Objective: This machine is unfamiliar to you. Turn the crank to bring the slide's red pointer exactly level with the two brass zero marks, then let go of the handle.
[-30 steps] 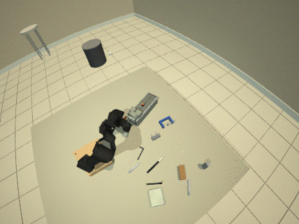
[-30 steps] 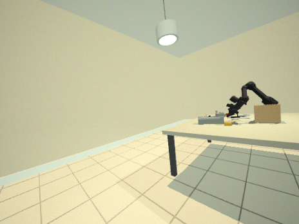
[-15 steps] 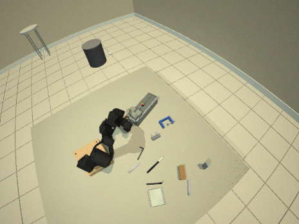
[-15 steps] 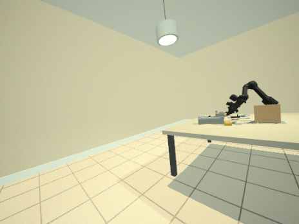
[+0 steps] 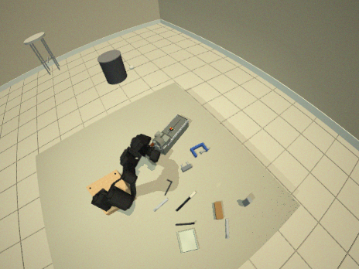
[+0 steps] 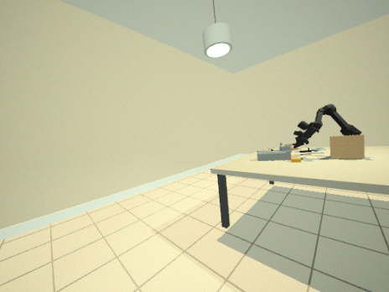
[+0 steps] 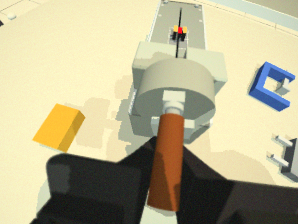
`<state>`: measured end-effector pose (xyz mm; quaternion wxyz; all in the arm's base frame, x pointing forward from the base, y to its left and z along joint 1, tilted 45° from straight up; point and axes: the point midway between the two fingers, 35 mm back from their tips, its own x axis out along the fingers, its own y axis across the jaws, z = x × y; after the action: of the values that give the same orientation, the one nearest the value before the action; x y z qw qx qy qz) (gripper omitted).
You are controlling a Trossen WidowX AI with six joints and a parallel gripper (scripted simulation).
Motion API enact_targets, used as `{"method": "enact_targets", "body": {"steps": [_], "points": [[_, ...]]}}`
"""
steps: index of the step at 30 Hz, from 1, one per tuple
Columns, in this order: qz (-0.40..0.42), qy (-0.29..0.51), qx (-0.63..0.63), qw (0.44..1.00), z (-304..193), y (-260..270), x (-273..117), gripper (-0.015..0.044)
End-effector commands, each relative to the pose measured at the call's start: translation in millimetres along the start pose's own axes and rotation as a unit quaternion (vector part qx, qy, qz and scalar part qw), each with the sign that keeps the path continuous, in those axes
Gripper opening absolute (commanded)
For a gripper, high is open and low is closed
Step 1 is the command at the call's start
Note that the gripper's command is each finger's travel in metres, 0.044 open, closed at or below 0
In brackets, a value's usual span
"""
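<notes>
Black jaws [image 5: 154, 147] [image 6: 296, 147] — nearly closed — grip the orange-brown handle [image 7: 168, 160], its long axis pointing toward the crank hub [image 7: 176, 90].

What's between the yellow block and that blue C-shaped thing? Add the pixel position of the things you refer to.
The grey crank machine [image 7: 176, 82] stands between the yellow block [image 7: 57, 129] and the blue C-shaped piece [image 7: 261, 86], with the reddish-brown handle [image 7: 169, 160] towards the camera; the wrist view shows this.

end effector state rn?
End effector: closed on the crank's orange-brown handle.
</notes>
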<state>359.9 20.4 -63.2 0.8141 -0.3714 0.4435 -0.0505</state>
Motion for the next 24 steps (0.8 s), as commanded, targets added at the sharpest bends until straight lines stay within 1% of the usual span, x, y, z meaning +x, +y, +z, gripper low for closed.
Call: {"method": "enact_targets", "body": {"steps": [1, 24], "points": [[-0.008, 0.0, 0.003, 1.0, 1.0, -9.3, -1.2, 0.0], [-0.009, 0.0, 0.003, 1.0, -0.5, -13.9, 0.4, 0.0]]}}
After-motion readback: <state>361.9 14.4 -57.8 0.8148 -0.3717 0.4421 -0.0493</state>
